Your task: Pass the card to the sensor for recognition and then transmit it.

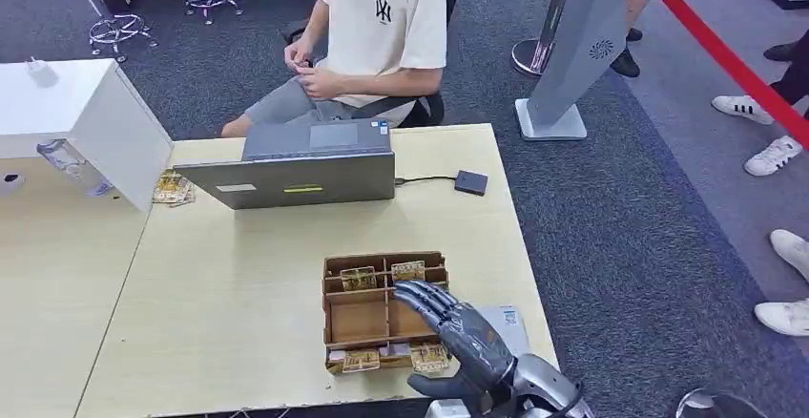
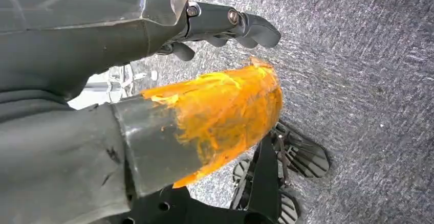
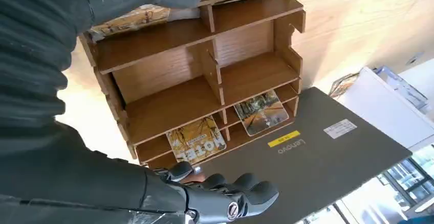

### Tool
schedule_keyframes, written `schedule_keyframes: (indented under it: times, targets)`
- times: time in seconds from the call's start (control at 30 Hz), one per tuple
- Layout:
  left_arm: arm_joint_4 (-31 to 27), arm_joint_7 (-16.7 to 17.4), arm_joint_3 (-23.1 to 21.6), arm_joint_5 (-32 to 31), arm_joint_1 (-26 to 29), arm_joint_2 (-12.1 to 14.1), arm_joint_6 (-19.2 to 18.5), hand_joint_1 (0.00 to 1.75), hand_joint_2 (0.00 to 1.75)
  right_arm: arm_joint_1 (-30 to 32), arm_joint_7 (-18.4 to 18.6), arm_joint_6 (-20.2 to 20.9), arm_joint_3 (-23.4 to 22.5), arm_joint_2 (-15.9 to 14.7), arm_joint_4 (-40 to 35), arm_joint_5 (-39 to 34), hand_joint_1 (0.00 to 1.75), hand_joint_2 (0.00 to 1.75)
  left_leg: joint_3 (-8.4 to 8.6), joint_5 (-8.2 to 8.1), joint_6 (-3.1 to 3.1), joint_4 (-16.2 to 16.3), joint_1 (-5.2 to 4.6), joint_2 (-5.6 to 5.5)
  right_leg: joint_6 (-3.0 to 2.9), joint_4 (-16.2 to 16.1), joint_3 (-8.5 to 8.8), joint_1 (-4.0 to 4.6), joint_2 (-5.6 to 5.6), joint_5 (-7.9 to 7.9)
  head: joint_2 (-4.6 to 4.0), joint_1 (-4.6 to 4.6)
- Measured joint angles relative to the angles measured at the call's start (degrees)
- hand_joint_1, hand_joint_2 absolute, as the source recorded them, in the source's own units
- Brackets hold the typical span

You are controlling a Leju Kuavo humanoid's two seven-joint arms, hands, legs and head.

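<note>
A wooden divided box [image 1: 330,311] stands near the table's front edge. Yellow cards lie in its far row [image 1: 358,278] and its near row [image 1: 361,361]. My right hand [image 1: 460,330] hovers over the box's right side, fingers spread, holding nothing. The right wrist view shows its fingers [image 3: 221,199] apart from the box [image 3: 210,65], a "HOTEL" card [image 3: 197,140] and a second card [image 3: 261,110]. The small black sensor [image 1: 470,182] lies far right of the laptop, joined to it by a cable. My left hand [image 2: 225,27] hangs over grey carpet, empty.
A grey laptop [image 1: 300,165] stands behind the box, with a seated person [image 1: 382,27] beyond it. A white box [image 1: 67,113], a plastic bottle [image 1: 72,165] and a loose stack of cards [image 1: 172,187] sit at the left. A grey stand [image 1: 572,65] and red tape [image 1: 725,55] stand right.
</note>
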Motion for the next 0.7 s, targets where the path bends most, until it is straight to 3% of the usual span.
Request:
schedule_keyframes:
  times: [0.7]
  targets:
    - [0.00, -0.02, -0.74, 0.24, -0.01, 0.09, 0.07, 0.00, 0.00, -0.29, -0.90, 4.17, 0.46, -2.49, -0.83, -4.61, 0.07, 1.75, 0.01, 0.00, 0.00, 0.00, 0.00, 0.00, 0.00, 0.00, 0.00, 0.00, 0.00, 0.00, 0.00, 0.02]
